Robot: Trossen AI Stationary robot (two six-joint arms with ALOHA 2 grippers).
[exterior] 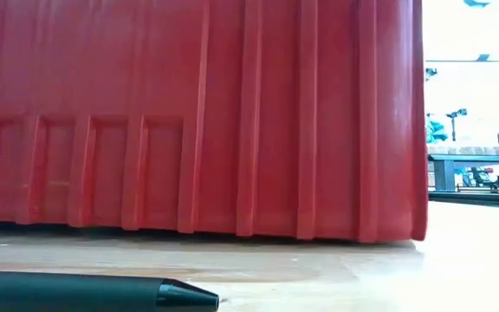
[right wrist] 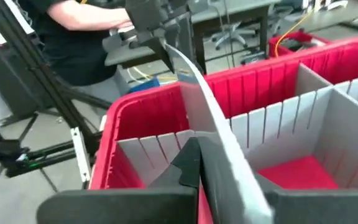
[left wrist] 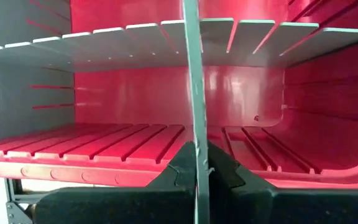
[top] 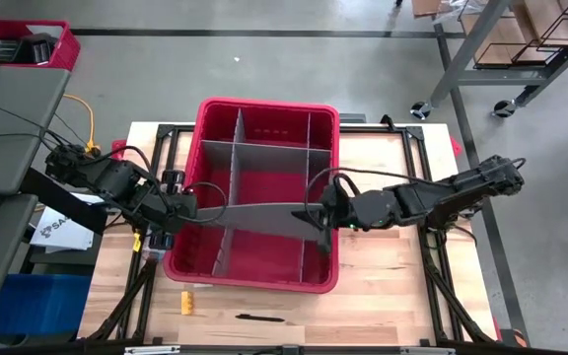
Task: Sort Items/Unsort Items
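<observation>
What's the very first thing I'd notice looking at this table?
The big red bin in the table's middle, with both grippers clamped on one long grey divider strip stretched across it: left gripper at one end, right gripper at the other. Near the table's front edge lie a yellow block and a dark pen.

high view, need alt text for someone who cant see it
Seen from above, both arms hold one long grey divider strip over the front of a red bin on a wooden table: left gripper shut on one end, right gripper on the other. A yellow block and a dark pen lie in front of the bin.
</observation>
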